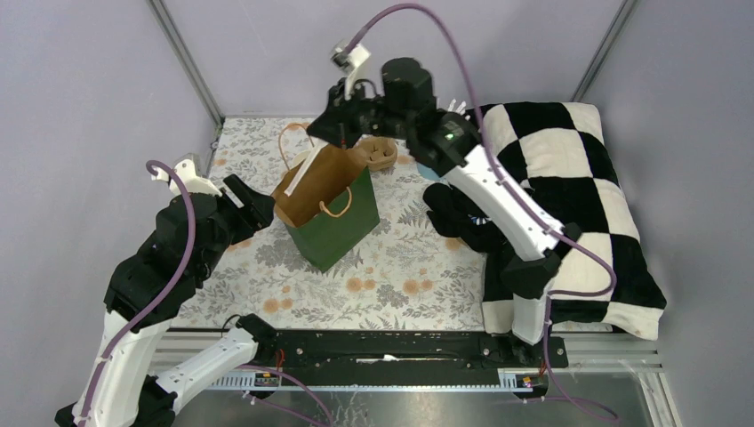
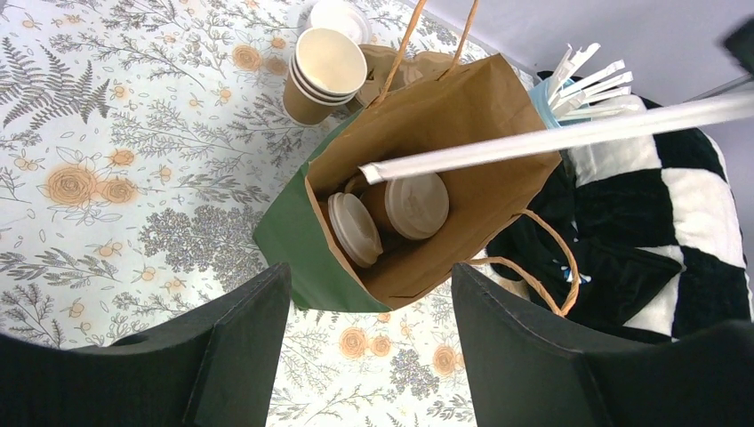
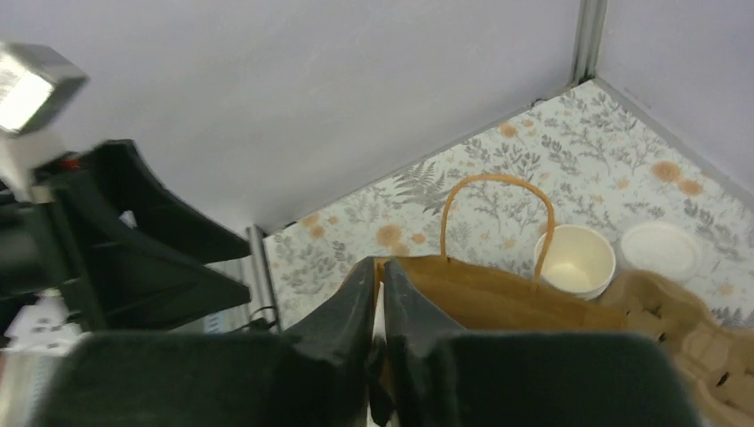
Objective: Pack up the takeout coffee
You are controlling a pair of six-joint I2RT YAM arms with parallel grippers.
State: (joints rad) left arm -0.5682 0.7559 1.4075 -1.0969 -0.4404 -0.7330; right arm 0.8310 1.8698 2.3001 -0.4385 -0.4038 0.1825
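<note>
Two takeout coffee cups with white lids (image 2: pixel 416 205) (image 2: pixel 354 229) lie inside the green paper bag (image 2: pixel 293 245), whose brown inside gapes open. The bag (image 1: pixel 338 227) stands mid-table. My right gripper (image 3: pixel 378 267) hangs over the bag's far rim, shut on a long white wrapped straw (image 2: pixel 533 140) that slants across the bag's mouth. In the top view the right gripper (image 1: pixel 338 132) is above the bag's back edge, with the straw (image 1: pixel 300 174) pointing down into it. My left gripper (image 2: pixel 370 267) is open and empty just left of the bag; in the top view the left gripper (image 1: pixel 258 203) is close to the bag's left side.
A stack of empty kraft cups (image 2: pixel 324 71) and a loose white lid (image 2: pixel 340 18) sit behind the bag. A brown pulp carrier (image 1: pixel 378 153) and a light-blue cup of straws (image 2: pixel 582 84) are nearby. A black-and-white checkered blanket (image 1: pixel 569 178) and a black cloth (image 1: pixel 458 218) fill the right.
</note>
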